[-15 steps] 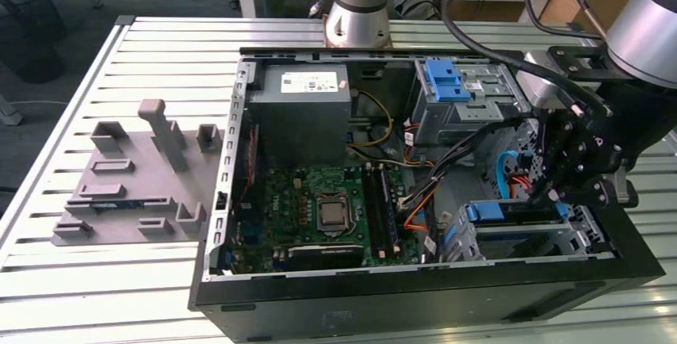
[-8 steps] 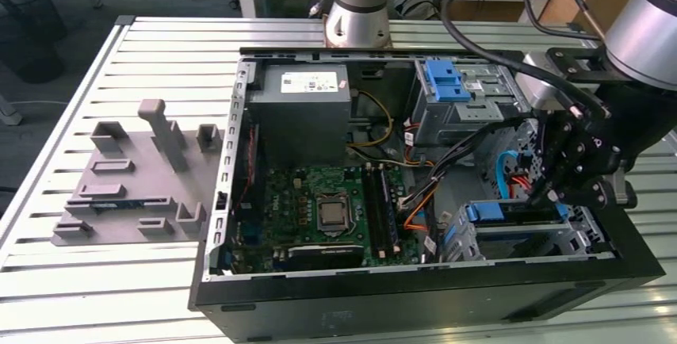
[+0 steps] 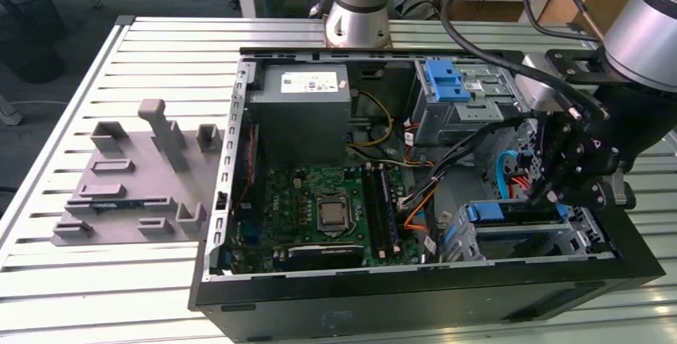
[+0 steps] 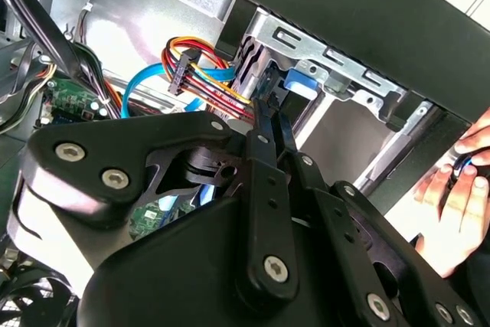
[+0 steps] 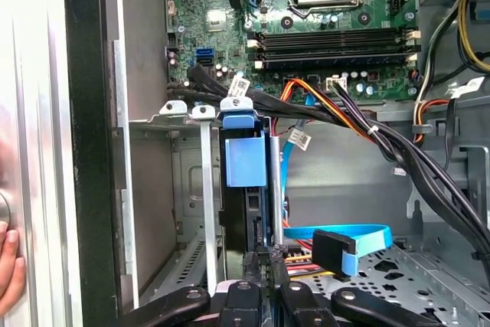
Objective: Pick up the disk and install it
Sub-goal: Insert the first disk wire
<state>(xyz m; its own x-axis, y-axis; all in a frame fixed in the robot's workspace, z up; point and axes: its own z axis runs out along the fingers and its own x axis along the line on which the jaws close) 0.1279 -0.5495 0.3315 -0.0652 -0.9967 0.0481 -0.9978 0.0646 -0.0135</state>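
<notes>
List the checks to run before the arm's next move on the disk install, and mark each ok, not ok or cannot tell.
1. Disk in the cage: ok. Its blue frame stands upright in the slot.
2. Gripper lined up with disk: ok. In the first wrist view it sits in line with the disk's edge.
3. Disk fully seated: cannot tell. The slot's depth is hidden.
4. Cables out of the way: not ok. The blue cable and its connector lie close beside the gripper.
5. People out of the way: not ok. A hand is close beside the case.
</notes>
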